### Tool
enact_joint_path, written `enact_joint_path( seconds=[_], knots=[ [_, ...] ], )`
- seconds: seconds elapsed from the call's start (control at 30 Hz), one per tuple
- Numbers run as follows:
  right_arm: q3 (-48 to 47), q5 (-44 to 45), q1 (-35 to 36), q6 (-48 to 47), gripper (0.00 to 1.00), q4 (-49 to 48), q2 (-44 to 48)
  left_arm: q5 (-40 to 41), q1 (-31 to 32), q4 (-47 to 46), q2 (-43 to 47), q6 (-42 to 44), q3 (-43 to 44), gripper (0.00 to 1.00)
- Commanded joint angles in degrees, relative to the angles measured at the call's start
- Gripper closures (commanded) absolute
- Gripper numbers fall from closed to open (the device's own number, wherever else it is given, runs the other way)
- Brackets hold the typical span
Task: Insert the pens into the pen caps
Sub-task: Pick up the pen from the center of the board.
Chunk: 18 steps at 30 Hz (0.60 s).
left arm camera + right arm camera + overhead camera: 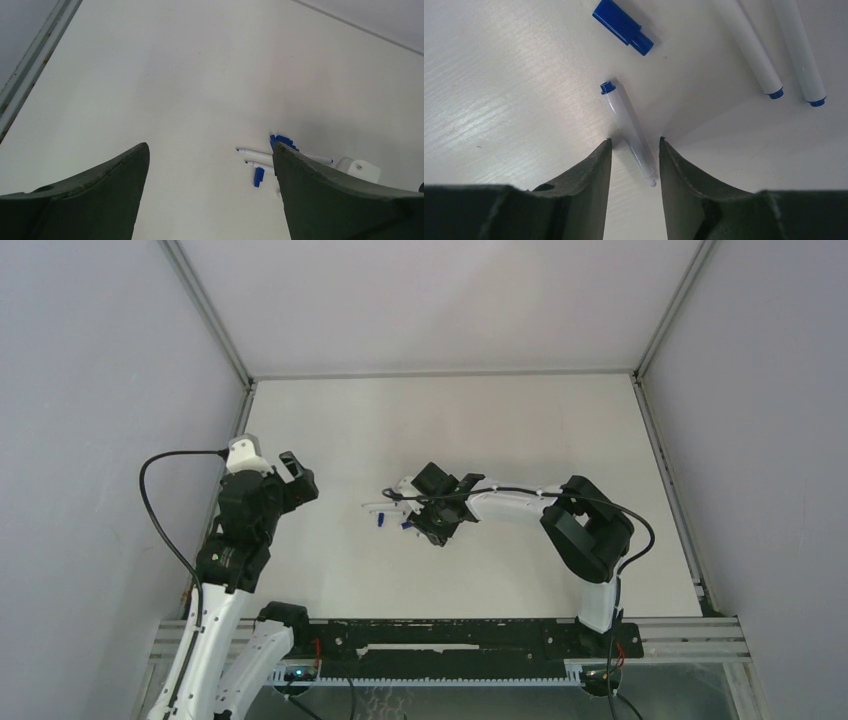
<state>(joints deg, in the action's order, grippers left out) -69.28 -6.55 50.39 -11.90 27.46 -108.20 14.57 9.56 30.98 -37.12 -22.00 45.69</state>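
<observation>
We see the white table [500, 430] carrying all parts. The left gripper [210, 150] hangs over its left side, jaws wide apart, holding nothing. The right gripper [634, 142] is low at mid-table, jaws narrowly apart astride one pen [626, 120] lying flat, with a gap on each side. Two more pens [749, 45] lie near it. A blue pen cap [621, 25] lies just beyond that pen's blue end.

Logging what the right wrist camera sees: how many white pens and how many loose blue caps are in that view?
White pens: 3
Loose blue caps: 1
Total: 4
</observation>
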Motion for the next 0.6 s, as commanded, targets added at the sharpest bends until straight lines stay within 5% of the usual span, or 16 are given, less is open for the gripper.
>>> enact_joint_path(
  seconds=[0.0, 0.57],
  knots=[
    [2.3, -0.8, -0.3, -0.2, 0.55, 5.0, 0.0, -0.7, -0.5, -1.2, 0.0, 0.4, -0.6, 0.04],
    [8.4, -1.9, 1.1, 2.8, 0.97, -1.3, 11.1, -5.4, -0.5, -2.7, -1.9, 0.3, -0.8, 0.04]
  ],
)
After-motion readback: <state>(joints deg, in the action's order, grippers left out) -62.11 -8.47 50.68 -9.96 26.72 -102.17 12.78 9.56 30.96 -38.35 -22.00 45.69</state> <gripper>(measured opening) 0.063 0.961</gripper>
